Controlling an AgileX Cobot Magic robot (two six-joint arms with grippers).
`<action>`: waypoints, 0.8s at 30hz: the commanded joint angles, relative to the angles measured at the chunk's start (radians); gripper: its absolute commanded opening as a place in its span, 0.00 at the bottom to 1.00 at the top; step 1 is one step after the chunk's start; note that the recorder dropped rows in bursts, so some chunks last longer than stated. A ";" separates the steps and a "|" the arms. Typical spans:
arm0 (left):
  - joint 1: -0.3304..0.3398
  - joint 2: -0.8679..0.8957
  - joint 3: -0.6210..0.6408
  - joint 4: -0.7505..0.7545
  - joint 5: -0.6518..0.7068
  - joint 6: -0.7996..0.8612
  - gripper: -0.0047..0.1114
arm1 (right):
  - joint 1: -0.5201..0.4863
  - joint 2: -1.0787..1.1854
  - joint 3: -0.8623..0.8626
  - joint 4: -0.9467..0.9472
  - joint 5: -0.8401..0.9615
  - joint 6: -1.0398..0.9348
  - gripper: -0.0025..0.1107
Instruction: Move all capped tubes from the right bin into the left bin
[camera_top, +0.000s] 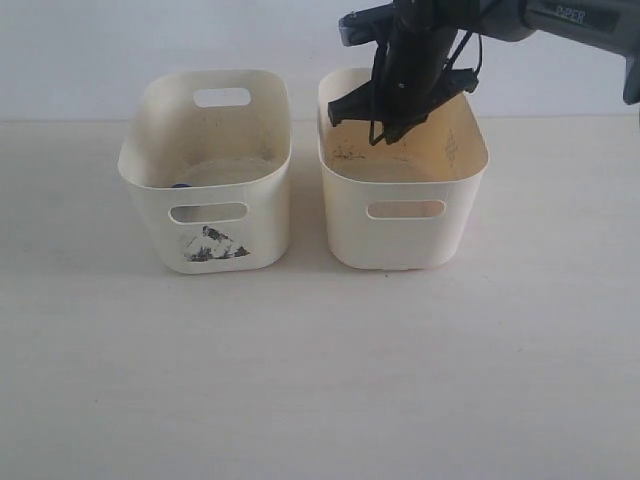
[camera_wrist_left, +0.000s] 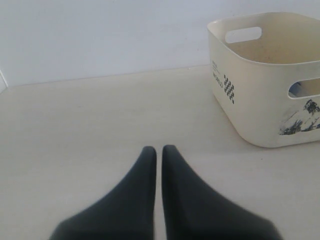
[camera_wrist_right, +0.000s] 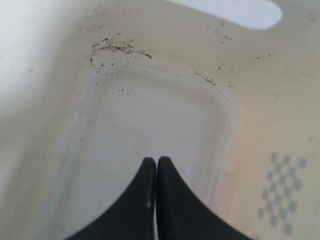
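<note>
The left bin (camera_top: 268, 205), cream with a black mountain print, stands beside the plain-fronted right bin (camera_top: 345, 225). A dark blue cap (camera_top: 180, 185) of a tube peeks over the left bin's front wall; the same bluish spot (camera_wrist_left: 295, 89) shows through its handle slot. My right gripper (camera_top: 383, 134) hangs shut inside the top of the right bin. In the right wrist view that gripper (camera_wrist_right: 156, 160) is shut on nothing above the right bin's floor (camera_wrist_right: 150, 110), where no tube shows. My left gripper (camera_wrist_left: 159, 148) is shut and empty, low over the table, with the left bin (camera_wrist_left: 250, 100) off to one side.
Both bins stand on a pale wooden table (camera_top: 320, 380) before a white wall. The right bin's inner walls carry dark smudges (camera_wrist_right: 117, 47) and a checker print (camera_wrist_right: 280, 192). The left arm is outside the exterior view.
</note>
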 joint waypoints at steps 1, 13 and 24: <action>0.001 -0.002 -0.004 -0.007 -0.015 -0.012 0.08 | -0.004 -0.011 -0.002 0.037 0.001 -0.042 0.02; 0.001 -0.002 -0.004 -0.007 -0.015 -0.012 0.08 | -0.004 0.040 -0.002 0.249 -0.019 -0.141 0.55; 0.001 -0.002 -0.004 -0.007 -0.015 -0.012 0.08 | -0.004 0.076 0.000 0.223 0.014 -0.149 0.55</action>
